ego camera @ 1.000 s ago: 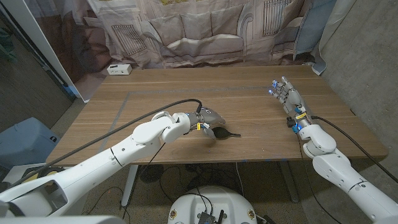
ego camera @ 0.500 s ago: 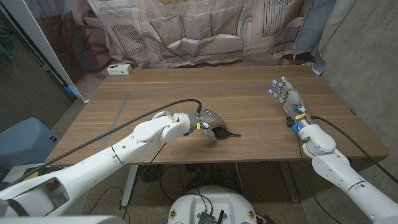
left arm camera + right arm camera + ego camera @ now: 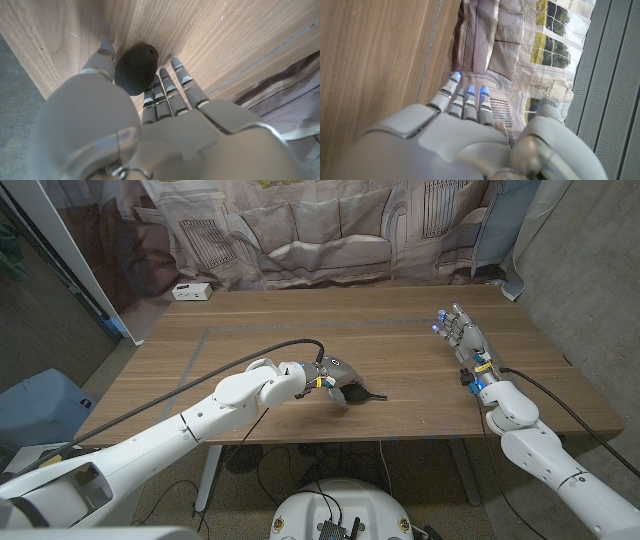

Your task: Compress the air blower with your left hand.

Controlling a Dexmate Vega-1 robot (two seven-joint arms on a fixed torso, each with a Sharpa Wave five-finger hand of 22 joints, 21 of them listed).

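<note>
Near the front edge of the wooden table [image 3: 400, 370], roughly at its middle, the black air blower [image 3: 358, 394] is lying with its thin nozzle pointing toward the robot's right. The left hand [image 3: 335, 374] is reaching over it from the left side, fingers curving down around the bulb; from the left wrist view the thumb is sitting on one side of the round black bulb [image 3: 136, 69] and the other fingers [image 3: 170, 92] are lying along its other side, so the hand is wrapping the bulb, though how hard it is squeezing I cannot tell. The left arm's dark cable [image 3: 240, 363] is arching above the tabletop behind the forearm. Well apart, over by the table's right side, the right hand [image 3: 462, 337] is held edge-down in the air with fingers straight and slightly spread, holding nothing, its fingertips glowing blue. At the far left corner a small white box [image 3: 192, 291] is sitting, and a curtain printed with a sofa [image 3: 320, 230] is hanging behind the table.
</note>
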